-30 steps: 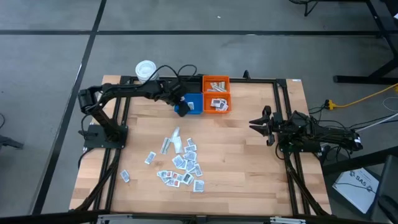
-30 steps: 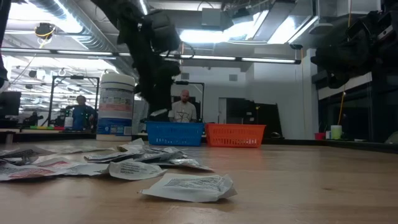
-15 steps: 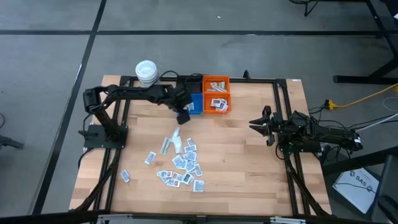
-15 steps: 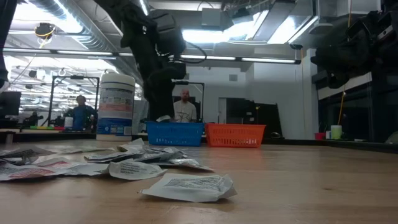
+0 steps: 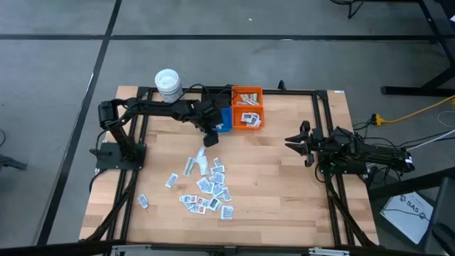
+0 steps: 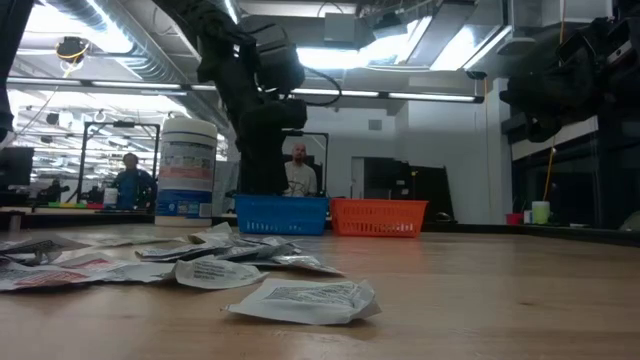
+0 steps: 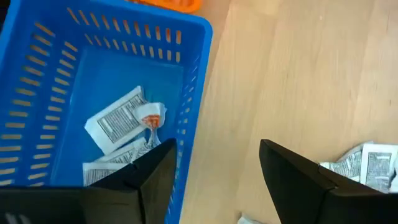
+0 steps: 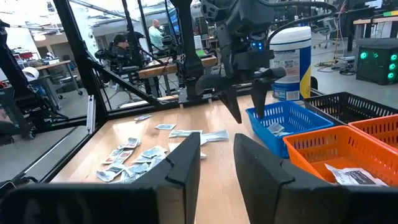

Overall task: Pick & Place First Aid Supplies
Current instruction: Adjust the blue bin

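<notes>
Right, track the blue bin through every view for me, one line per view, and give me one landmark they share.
High view: blue bin, far side, partly under the left gripper.
Low view: mid-distance, left of the orange bin.
Left wrist view: fills the picture's left, sachets inside.
Right wrist view: right of centre.
Shared landmark: the orange bin beside it.

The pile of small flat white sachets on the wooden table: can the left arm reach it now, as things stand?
Probably yes. The left gripper, jaws open and empty, hangs just beside the blue bin, close to the sachet pile, with only bare wooden table between them.
</notes>
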`<state>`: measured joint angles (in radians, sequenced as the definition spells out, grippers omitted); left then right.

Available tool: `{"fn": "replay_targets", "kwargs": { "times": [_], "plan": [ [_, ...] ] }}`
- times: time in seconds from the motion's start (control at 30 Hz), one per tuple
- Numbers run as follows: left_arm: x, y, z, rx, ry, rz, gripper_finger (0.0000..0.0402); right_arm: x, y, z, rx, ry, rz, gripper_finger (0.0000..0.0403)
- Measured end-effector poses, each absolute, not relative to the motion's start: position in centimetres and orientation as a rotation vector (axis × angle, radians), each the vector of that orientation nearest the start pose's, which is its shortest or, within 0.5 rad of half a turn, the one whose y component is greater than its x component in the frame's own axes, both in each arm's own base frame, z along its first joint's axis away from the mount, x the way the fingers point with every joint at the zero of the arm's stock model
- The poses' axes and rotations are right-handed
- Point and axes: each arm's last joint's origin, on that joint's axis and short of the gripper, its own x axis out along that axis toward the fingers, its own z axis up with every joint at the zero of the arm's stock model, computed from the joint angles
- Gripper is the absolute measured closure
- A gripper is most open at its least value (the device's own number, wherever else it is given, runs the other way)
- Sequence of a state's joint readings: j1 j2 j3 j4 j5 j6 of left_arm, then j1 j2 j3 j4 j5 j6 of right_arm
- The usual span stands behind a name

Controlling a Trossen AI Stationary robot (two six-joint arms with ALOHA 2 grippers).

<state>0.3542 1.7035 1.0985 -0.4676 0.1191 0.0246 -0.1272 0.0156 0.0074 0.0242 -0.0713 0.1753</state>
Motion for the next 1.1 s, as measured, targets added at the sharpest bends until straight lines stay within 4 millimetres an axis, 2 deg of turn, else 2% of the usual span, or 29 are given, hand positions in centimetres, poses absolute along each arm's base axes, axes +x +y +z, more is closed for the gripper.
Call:
{"fn": "replay_targets", "kwargs": {
  "times": [0.13, 0.4, 0.6, 0.73, 0.87, 1.1],
  "plan": [
    [31.7, 11.5, 19.4, -0.184, 1.030, 0.244, 0.0178, 9.8, -1.0, 16.7, 0.174, -0.021, -0.054, 0.0303],
    [31.1, 11.6, 21.8, -0.084, 0.950, 0.288, 0.0178, 9.8, -1.0, 16.7, 0.174, -0.021, -0.054, 0.0303],
    [30.9, 9.9, 23.4, -0.120, 0.890, 0.135, 0.0178, 9.8, -1.0, 16.7, 0.174, -0.020, -0.054, 0.0303],
    [30.7, 8.1, 23.3, -0.171, 0.934, -0.016, 0.0178, 9.8, -1.0, 16.7, 0.174, -0.021, -0.054, 0.0303],
    [30.3, 6.7, 22.8, -0.150, 1.030, -0.021, 0.0178, 9.8, -1.0, 16.7, 0.174, -0.021, -0.054, 0.0303],
    [29.7, 6.7, 22.3, -0.071, 1.117, -0.019, 0.0178, 9.8, -1.0, 16.7, 0.174, -0.021, -0.054, 0.0303]
  ]
}}
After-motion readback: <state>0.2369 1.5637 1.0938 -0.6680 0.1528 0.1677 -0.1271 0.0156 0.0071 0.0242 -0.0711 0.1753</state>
